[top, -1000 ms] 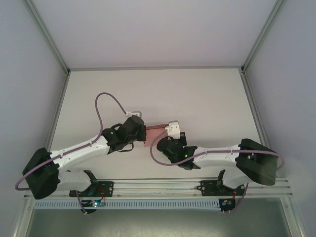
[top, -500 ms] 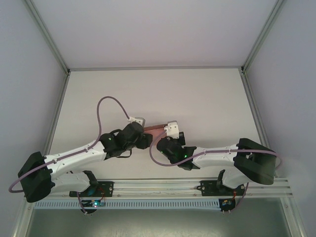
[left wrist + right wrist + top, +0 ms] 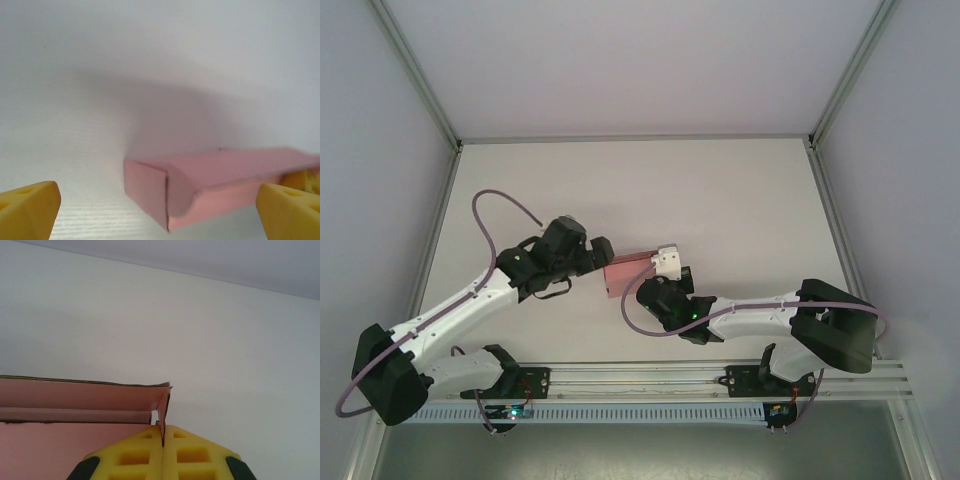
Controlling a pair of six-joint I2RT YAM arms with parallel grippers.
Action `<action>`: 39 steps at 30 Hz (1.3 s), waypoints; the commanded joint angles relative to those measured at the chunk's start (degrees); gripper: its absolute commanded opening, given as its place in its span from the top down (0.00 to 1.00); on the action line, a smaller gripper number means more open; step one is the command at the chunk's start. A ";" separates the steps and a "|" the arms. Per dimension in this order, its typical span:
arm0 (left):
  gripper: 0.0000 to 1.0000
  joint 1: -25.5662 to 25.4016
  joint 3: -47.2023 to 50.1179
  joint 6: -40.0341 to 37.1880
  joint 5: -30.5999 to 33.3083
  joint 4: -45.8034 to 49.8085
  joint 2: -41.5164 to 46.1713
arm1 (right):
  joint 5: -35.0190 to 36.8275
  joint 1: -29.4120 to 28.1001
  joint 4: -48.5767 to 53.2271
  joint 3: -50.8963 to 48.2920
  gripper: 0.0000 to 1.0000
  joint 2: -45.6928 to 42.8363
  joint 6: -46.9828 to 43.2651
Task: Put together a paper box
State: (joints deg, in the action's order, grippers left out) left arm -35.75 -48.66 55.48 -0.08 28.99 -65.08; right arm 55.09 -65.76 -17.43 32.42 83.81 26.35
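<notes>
The pink paper box (image 3: 625, 273) is held up as a shallow, folded-up rectangular shape above the middle of the white table, between the two arms. In the left wrist view the paper box (image 3: 210, 185) shows a closed left end with a curved tuck flap. My left gripper (image 3: 157, 212) is open, its yellow fingertips (image 3: 30, 207) wide apart in front of that end, touching nothing; from above the left gripper (image 3: 598, 252) sits just left of the box. My right gripper (image 3: 163, 440) is shut on the thin right end wall of the paper box (image 3: 75, 407).
The white table (image 3: 720, 200) has bare room behind and to both sides of the box. Grey walls and metal posts (image 3: 415, 75) enclose it. The right arm (image 3: 760, 315) stretches along the near edge, above the mounting rail (image 3: 640, 380).
My left arm has swung left and back off the box, uncovering its left half. The right gripper has kept its hold, and the box has barely shifted.
</notes>
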 commanded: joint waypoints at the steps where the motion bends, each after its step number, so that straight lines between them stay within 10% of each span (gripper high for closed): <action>1: 0.00 2.55 5.46 6.22 -9.17 -13.27 0.41 | -6.23 0.06 8.38 -1.69 1.00 3.37 -2.13; 18: 0.10 3.78 9.94 6.63 -18.93 -24.24 -8.65 | -6.52 0.03 9.24 -2.36 1.00 3.32 -0.05; 31: 0.00 3.92 13.23 11.39 -7.00 -24.97 1.60 | -6.14 0.14 10.84 -0.62 1.00 4.72 -1.12; 39: 0.09 3.95 12.20 10.78 -10.83 -26.60 -4.48 | -6.24 0.19 10.42 -0.48 1.00 4.84 -0.69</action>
State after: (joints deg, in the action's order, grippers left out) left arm -31.86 -35.79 66.46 -10.57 3.88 -68.38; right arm 55.18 -65.36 -16.71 34.02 85.34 26.68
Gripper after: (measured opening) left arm 0.923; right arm 0.050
